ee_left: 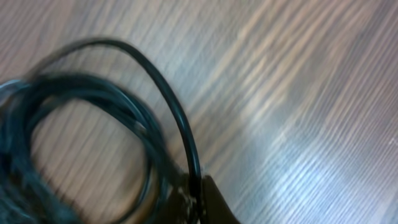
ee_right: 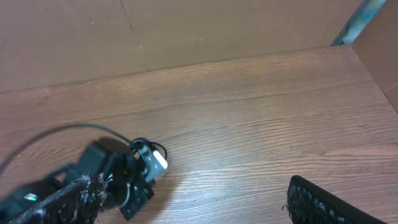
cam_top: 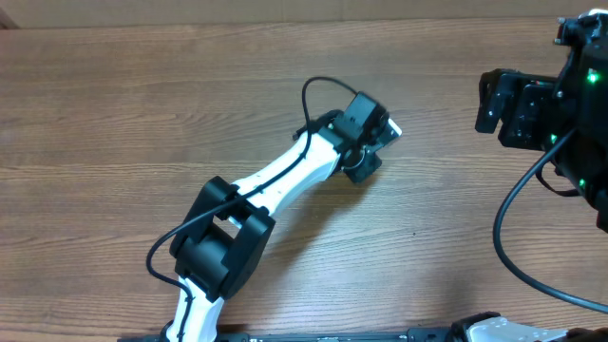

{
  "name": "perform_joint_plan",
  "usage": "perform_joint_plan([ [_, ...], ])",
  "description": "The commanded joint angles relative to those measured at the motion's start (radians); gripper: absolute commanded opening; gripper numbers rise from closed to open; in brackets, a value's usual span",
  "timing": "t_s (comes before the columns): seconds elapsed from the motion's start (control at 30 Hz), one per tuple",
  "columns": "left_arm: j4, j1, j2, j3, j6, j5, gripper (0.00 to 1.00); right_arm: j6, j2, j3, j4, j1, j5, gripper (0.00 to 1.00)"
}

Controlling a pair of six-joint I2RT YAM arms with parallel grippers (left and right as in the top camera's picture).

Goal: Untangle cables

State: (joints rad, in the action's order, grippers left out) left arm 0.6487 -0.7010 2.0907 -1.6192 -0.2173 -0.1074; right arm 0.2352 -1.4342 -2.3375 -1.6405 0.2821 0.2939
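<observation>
The cables (ee_left: 93, 118) are thin black cords in a loose coil on the wooden table, filling the left half of the left wrist view. My left gripper (ee_left: 198, 200) is shut on one strand that arcs up out of the coil. From overhead the left gripper (cam_top: 366, 142) sits mid-table and hides most of the cables; a small loop (cam_top: 355, 163) shows under it. A bit of cable loop (ee_right: 154, 148) shows beside it in the right wrist view. My right gripper (ee_right: 189, 196) is open and empty, up at the far right (cam_top: 489, 100).
The left arm (cam_top: 275, 180) lies diagonally from the front edge to mid-table, with its own thicker black wire (cam_top: 318, 87) looping above it. The right arm's wire (cam_top: 508, 237) hangs at the right. A cardboard wall (ee_right: 186, 31) stands behind the table.
</observation>
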Motion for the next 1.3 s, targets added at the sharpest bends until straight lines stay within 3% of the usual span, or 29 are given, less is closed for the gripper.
perform_joint_plan([
  [0.0, 0.126, 0.010, -0.130, -0.225, 0.012, 0.055, 0.04, 0.003, 0.003, -0.014, 0.000, -0.004, 0.012, 0.93],
  [0.27, 0.343, 0.084, -0.331, -0.480, 0.112, 0.140, 0.04, 0.004, -0.008, -0.013, 0.000, -0.004, -0.022, 0.91],
  [0.43, 0.410, 0.166, -0.440, -0.490, 0.152, 0.164, 0.04, 0.004, -0.047, -0.013, 0.004, -0.004, -0.034, 0.90],
  [0.83, 0.472, 0.280, -0.588, -0.490, 0.200, 0.177, 0.04, -0.004, -0.226, 0.013, 0.035, -0.002, -0.344, 0.89],
  [1.0, 0.469, 0.284, -0.616, -0.491, 0.225, 0.288, 0.04, -0.012, -0.306, 0.031, 0.072, 0.005, -0.456, 0.88],
  [1.27, 0.450, 0.284, -0.654, -0.492, 0.248, 0.423, 0.04, -0.249, -0.419, 0.086, 0.110, 0.068, -0.539, 0.91],
])
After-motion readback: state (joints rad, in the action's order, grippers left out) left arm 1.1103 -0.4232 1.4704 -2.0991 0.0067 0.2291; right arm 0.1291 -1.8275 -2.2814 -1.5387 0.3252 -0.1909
